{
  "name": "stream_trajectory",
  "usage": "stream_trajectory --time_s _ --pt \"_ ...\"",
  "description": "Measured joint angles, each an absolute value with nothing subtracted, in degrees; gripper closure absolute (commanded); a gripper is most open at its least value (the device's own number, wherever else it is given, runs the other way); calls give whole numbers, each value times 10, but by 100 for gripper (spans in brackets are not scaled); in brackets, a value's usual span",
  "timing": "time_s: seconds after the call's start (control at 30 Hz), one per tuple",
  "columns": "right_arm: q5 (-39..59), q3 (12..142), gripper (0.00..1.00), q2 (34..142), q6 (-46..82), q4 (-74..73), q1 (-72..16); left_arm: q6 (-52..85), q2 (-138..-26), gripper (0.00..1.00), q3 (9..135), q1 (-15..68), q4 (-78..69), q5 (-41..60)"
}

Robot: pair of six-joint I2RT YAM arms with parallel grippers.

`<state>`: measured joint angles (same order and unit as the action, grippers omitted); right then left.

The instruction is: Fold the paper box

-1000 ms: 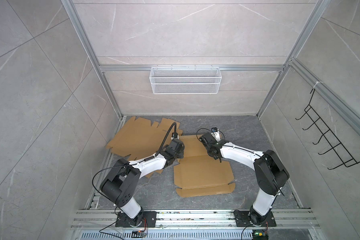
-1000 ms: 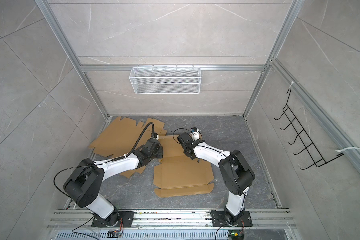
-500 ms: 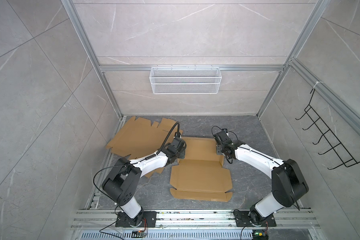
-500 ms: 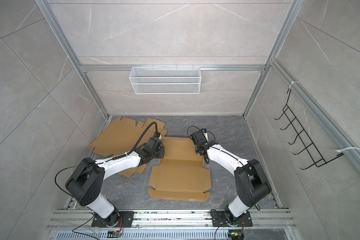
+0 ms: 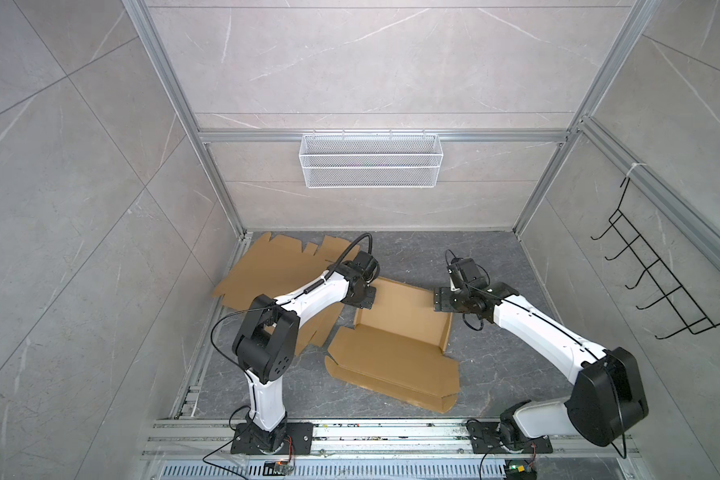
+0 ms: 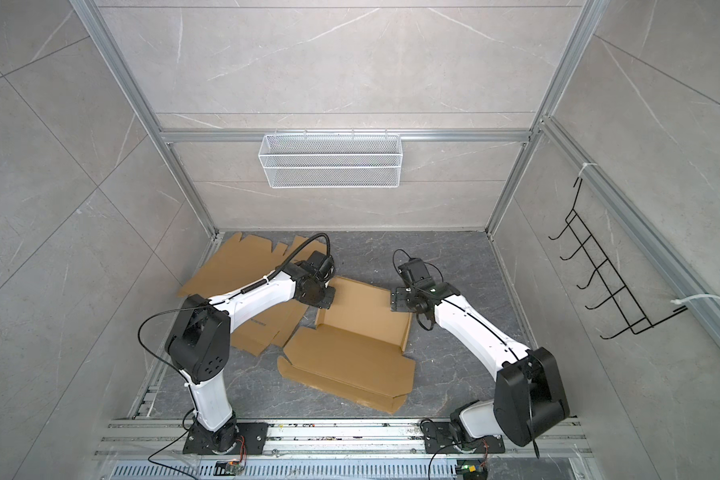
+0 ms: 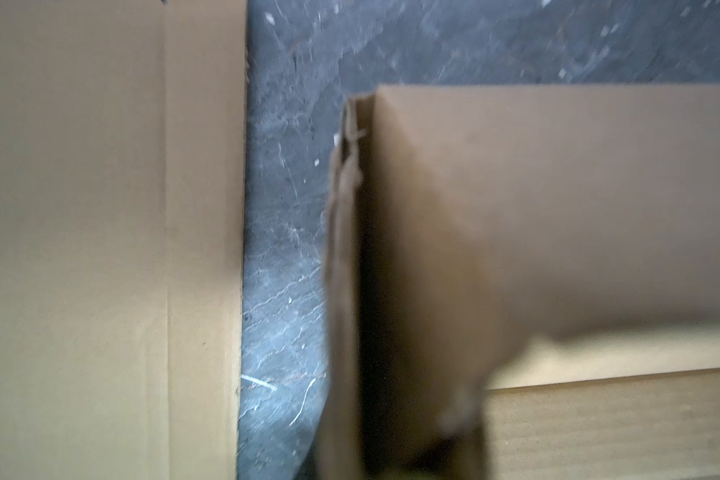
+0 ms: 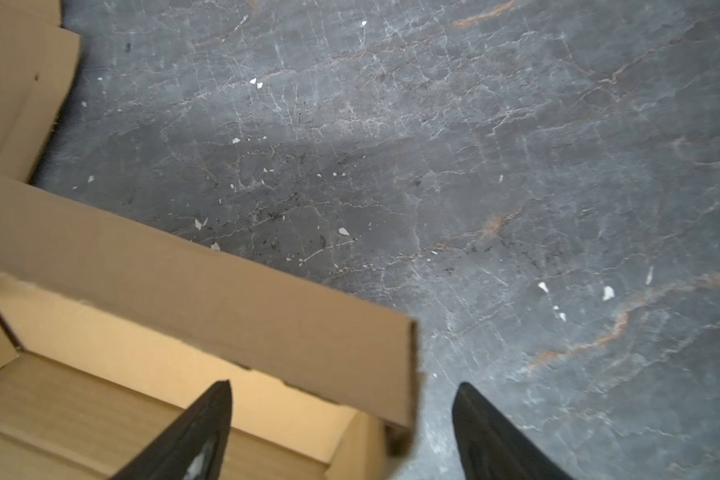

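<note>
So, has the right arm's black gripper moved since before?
Yes. In both top views the right gripper has shifted rightward, to below the white wire basket's right end, at the brown cardboard box's far right corner.

- A robotics lab test cell.
- A silver aluminium-profile frame [image 5: 246, 136] boxes in the space, lined with grey marble-look wall panels [image 5: 371, 62].
- Two white-and-black robot arms [image 5: 537, 332] are bolted to a slotted silver metal rail [image 5: 391, 432] along the front edge.
- The fittings are a white wire-mesh basket [image 5: 371, 166] on the back panel, a black wire hook rack [image 5: 660, 270] on the side panel, and a dark grey stone-look floor [image 5: 495, 361].
</note>
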<state>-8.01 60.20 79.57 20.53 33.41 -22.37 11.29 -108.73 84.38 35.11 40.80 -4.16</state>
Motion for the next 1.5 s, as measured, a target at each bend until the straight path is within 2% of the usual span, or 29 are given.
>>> stream_trajectory --time_s 0.13,0.33,0.53,0.8,1.0,1.27,1.5 --pt "-46 603 13 774 178 363 -195 60 -1137 100 928 344 516 -25" --pt "53 629 20 803 121 390 -192 1 -1225 99 1054 344 651 -24" --pt "136 641 21 872 84 391 -204 -28 -1295 87 1141 353 710 -30" --pt "143 729 25 994 53 390 -228 -47 -1329 68 1195 361 729 -29" --pt "142 794 29 1073 42 390 -238 -51 -1355 60 1230 361 733 -26" --pt "142 833 42 1145 36 390 -241 -50 -1350 50 1263 360 730 -9" --pt "144 838 59 1168 75 389 -239 -40 -1282 48 1278 348 710 1"
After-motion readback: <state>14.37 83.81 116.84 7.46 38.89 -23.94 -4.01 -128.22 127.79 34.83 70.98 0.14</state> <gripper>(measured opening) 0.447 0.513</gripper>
